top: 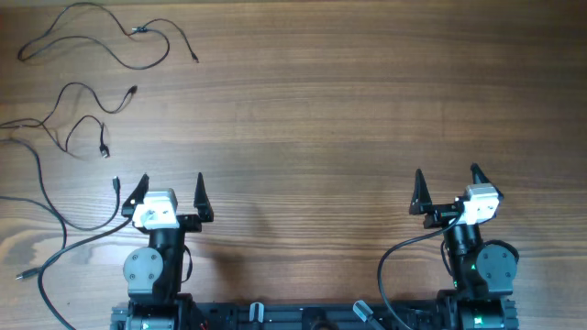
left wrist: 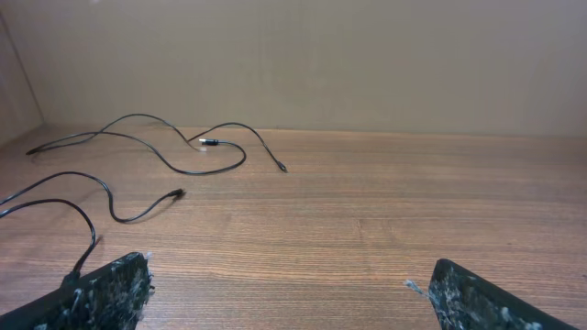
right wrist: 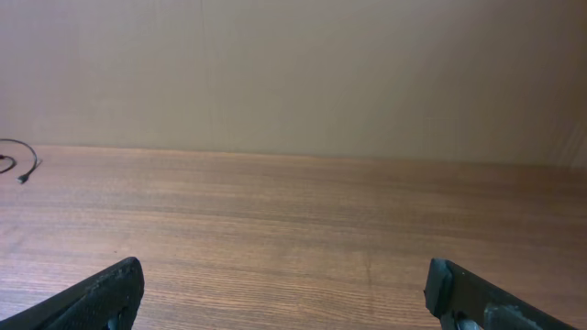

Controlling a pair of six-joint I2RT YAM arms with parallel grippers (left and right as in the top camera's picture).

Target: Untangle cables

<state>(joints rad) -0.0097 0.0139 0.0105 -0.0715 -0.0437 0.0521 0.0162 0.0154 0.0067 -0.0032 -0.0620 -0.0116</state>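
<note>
Several thin black cables (top: 138, 33) are spread in loose squiggles over the far-left part of the table (top: 348, 101), nearer the left arm and well apart from the right one. Both claws are spread wide and nothing is held in either. The left gripper (top: 171, 177) and the right gripper (top: 447, 170) are poised at the near edge.

No tight knot can be seen, though some strands are looped across themselves; whether separate wires overlap at the left edge cannot be told.

The next reach would best be made with the left arm. One wire should be pinched just behind its plug (left wrist: 209, 142), lifted only slightly and drawn clear of its neighbours — a high or fast pull could drag a second strand along. Such thin wire may slip from the pads, so the closure should be centred on it.
</note>
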